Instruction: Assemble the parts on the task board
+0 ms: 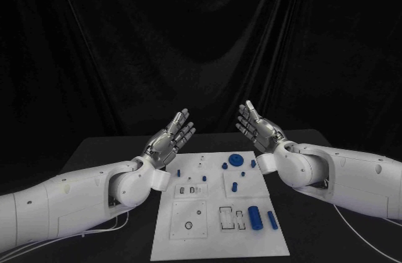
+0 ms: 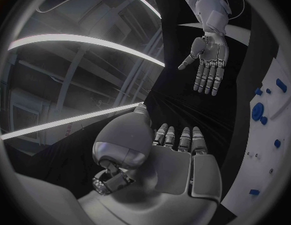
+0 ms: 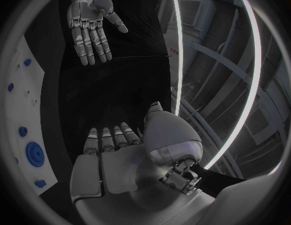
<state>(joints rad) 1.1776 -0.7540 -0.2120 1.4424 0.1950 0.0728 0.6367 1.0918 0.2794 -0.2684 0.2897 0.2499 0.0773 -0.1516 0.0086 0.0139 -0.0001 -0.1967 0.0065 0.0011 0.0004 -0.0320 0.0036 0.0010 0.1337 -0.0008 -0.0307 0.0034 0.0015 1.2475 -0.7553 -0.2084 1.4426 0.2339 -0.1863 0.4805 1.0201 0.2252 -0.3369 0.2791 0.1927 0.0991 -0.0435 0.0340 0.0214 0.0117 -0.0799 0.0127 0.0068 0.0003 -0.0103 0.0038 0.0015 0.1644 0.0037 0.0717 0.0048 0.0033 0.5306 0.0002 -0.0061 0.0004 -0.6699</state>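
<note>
Above the task board (image 1: 219, 240) both hands hovered empty, left hand (image 1: 172, 136) and right hand (image 1: 259, 129) spread, palms facing.

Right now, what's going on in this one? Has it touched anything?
Nothing is being handled. The left hand and the right hand are raised above the far end of the task board, palms facing each other, fingers extended, holding nothing. The blue parts lie untouched on the board: a round part near the far end and two cylinders nearer the robot.
</note>
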